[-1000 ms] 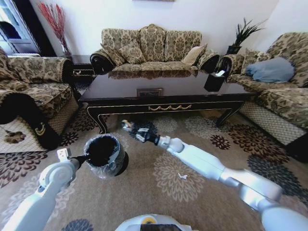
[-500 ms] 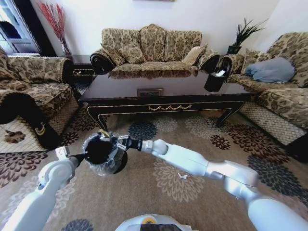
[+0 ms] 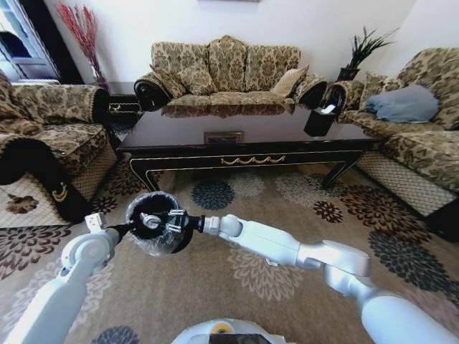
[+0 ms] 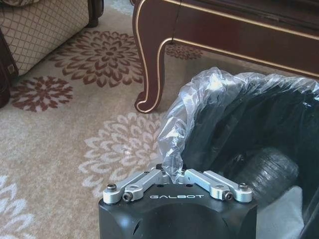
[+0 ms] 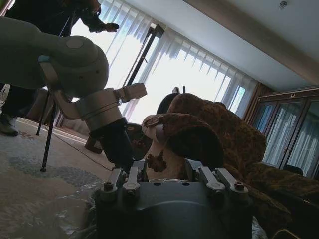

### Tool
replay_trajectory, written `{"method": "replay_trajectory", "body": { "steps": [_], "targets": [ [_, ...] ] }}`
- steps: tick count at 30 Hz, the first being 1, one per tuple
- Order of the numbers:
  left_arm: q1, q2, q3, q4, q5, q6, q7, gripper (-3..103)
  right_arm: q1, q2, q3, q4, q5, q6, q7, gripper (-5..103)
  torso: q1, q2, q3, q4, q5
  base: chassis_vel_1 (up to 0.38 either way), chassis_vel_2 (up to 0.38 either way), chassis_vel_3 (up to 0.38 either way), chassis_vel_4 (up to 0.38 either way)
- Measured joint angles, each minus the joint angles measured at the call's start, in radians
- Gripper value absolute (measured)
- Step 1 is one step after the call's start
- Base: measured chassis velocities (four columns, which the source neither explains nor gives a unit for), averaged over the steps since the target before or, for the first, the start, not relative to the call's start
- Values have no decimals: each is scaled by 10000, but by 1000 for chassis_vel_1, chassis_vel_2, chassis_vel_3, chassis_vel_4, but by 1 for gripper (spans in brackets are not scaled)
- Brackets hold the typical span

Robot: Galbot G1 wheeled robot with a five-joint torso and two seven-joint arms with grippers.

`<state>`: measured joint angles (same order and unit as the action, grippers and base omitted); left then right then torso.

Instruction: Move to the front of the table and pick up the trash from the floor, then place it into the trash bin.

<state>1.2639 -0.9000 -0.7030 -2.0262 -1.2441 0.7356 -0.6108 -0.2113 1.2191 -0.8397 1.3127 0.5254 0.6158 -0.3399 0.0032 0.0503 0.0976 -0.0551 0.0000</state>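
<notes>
The left hand (image 4: 172,175) is clamped on the trash bin's (image 3: 153,223) plastic liner. The right hand (image 3: 159,220) hovers over its mouth; I cannot tell its grip.

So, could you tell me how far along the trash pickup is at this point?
Done: the robot faces the table, and the left claw grips the trash bin by its lined rim. In hand: the right claw hangs over the bin's opening; whether it carries anything is hidden. Left: dropping any piece in, then checking the carpet for more.
</notes>
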Motion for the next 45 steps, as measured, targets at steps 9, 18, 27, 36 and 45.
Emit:
{"method": "replay_trajectory", "body": {
  "steps": [9, 18, 27, 36, 45],
  "targets": [
    [306, -40, -182, -163, 15, -2, -2, 2, -69, -1245, 811, 602, 153, -57, 15, 72, -2, 0, 0, -1, 3, 0, 0, 0, 0],
    [941, -208, -656, -687, 22, -1, -98, 2, -1210, -3190, 1776, 1122, 409, -1709, 879, 100, -2, 0, -1, 1, 2, 0, 0, 0, 0],
    [1108, -256, -784, -886, 68, -2, -112, 2, -3255, -4223, 3215, -192, -744, -2029, 732, 100, -2, 0, -1, -1, 3, 0, 0, 0, 0],
    [1033, -118, -566, -835, 158, -2, -111, 2, -5689, -4375, 5601, -1106, -1039, -1839, 612, 100, -2, 0, -2, 2, 5, 0, 0, 0, 0],
    [856, 88, -405, -753, 125, -1, -80, 2, -8098, -4160, 7494, -1593, -1604, -1612, 972, 100, -2, 0, -1, -2, 6, 0, 0, 0, 0]
  ]
}}
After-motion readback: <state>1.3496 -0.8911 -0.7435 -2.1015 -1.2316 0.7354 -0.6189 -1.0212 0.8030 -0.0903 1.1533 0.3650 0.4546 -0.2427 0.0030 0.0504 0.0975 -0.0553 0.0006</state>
